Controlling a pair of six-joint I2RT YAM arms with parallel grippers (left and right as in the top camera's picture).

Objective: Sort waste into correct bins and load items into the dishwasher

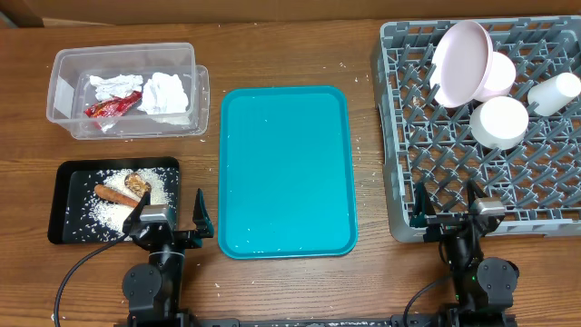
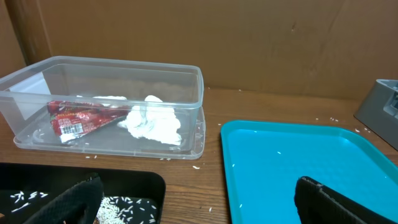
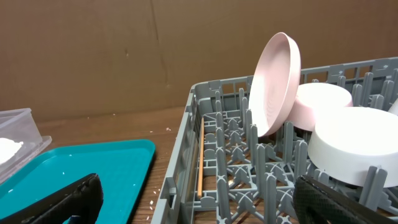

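One tray [image 1: 286, 173], two bins [image 1: 56, 91], one rack [image 1: 454, 182], four dishes [image 1: 498, 122].

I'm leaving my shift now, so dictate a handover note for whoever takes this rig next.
Both open and empty: left tool, right tool, at the near table edge.
In the clear bin: red wrapper, tissues.
On the black tray: rice, food scraps.
In the dish rack: pink plate, pink bowl, two white cups.
The teal tray is bare, so sorting and loading look done.
Left: seemingly nothing but stray grains.
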